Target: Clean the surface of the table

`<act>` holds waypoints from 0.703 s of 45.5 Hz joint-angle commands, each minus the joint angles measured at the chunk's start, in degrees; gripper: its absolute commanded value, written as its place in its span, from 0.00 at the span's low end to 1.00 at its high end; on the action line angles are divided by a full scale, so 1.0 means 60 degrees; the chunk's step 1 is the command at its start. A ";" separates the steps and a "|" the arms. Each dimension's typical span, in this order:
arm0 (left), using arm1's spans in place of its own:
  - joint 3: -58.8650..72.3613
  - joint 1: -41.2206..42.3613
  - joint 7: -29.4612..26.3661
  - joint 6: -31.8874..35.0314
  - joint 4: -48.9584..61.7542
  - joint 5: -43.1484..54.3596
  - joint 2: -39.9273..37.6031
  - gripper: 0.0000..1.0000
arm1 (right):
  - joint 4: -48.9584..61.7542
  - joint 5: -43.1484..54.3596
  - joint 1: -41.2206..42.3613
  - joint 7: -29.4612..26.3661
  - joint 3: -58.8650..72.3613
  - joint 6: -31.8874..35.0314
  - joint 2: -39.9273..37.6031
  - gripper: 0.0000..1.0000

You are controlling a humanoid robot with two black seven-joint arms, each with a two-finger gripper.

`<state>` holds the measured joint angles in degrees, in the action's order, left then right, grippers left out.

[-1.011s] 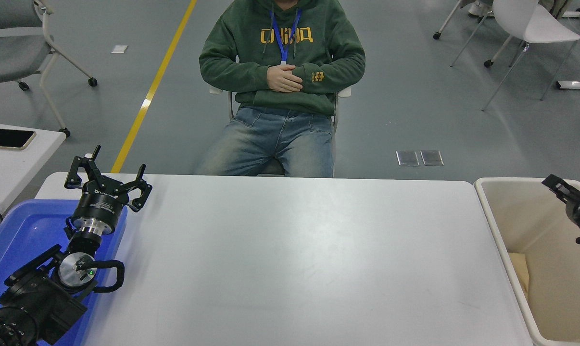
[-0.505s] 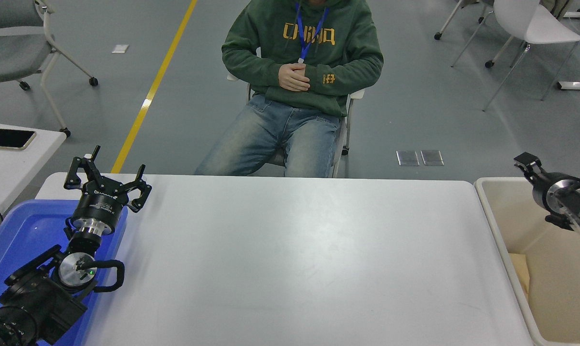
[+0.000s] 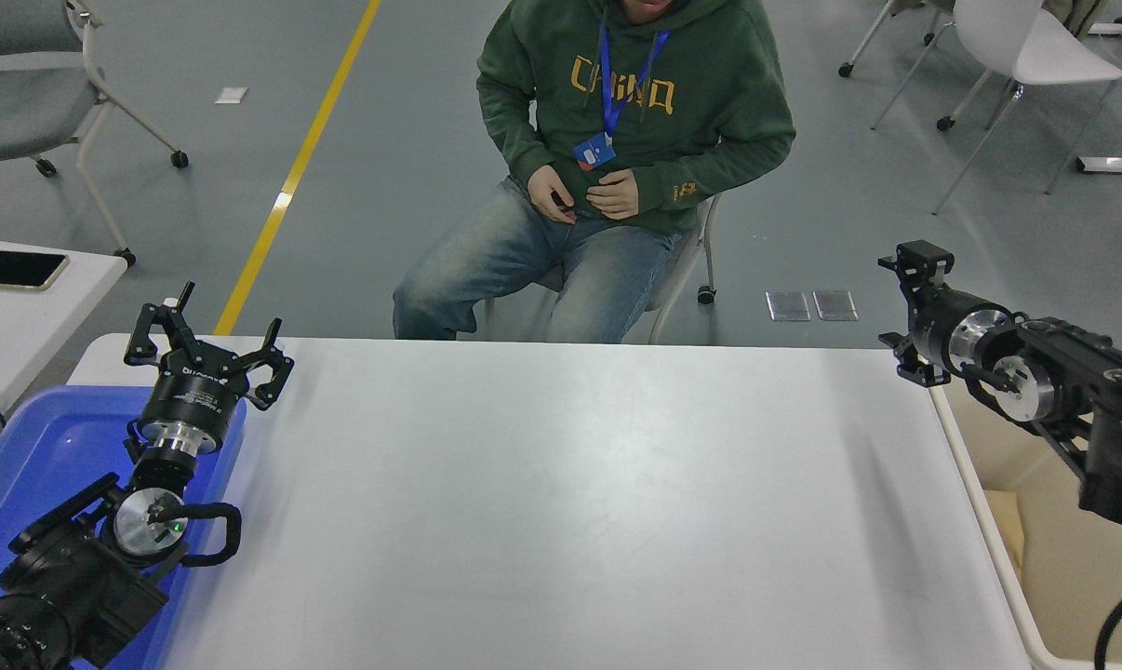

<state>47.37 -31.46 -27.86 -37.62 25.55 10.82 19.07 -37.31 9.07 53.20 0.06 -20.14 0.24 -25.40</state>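
Note:
The table surface [image 3: 561, 484] is a wide glossy white top with rounded corners, and nothing lies on it. My right gripper [image 3: 903, 309] is open and empty. It hovers over the table's far right corner with its fingers pointing left. My left gripper [image 3: 209, 330] is open and empty, parked at the left over the far edge of a blue tray.
A blue tray [image 3: 31, 447] sits at the table's left end. A beige bin [image 3: 1063, 596] stands off the right end. A person in a green hoodie [image 3: 635, 102] sits at the far side. A smaller white table with a phone [image 3: 14, 268] stands at left.
My right arm has swung in from the right edge over the bin to the table's far right corner. The person has shifted to the right and moved their hands.

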 commanded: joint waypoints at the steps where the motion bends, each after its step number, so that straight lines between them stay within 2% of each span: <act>1: 0.0000 0.0000 -0.0001 0.0001 0.0004 -0.0001 0.0000 1.00 | -0.1194 -0.0896 -0.0530 0.0034 -0.1124 -0.0011 0.0497 1.00; 11: 0.0000 0.0000 -0.0015 0.0001 -0.0010 -0.0001 0.0000 1.00 | -0.1282 -0.0896 -0.1073 0.0238 -0.1814 0.0004 0.1303 1.00; 26: 0.0000 0.0000 -0.0015 0.0001 0.0004 -0.0001 0.0000 1.00 | -0.2336 -0.0882 -0.1835 0.2230 -0.1814 0.0018 0.2036 1.00; 32: 0.0000 0.0000 -0.0001 0.0001 0.0004 -0.0001 0.0000 1.00 | -0.2718 -0.0823 -0.2127 0.2728 -0.1800 0.0004 0.2299 1.00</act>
<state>47.37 -31.46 -27.88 -37.63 25.56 10.81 19.07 -49.21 3.97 43.71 9.98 -30.51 0.38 -14.71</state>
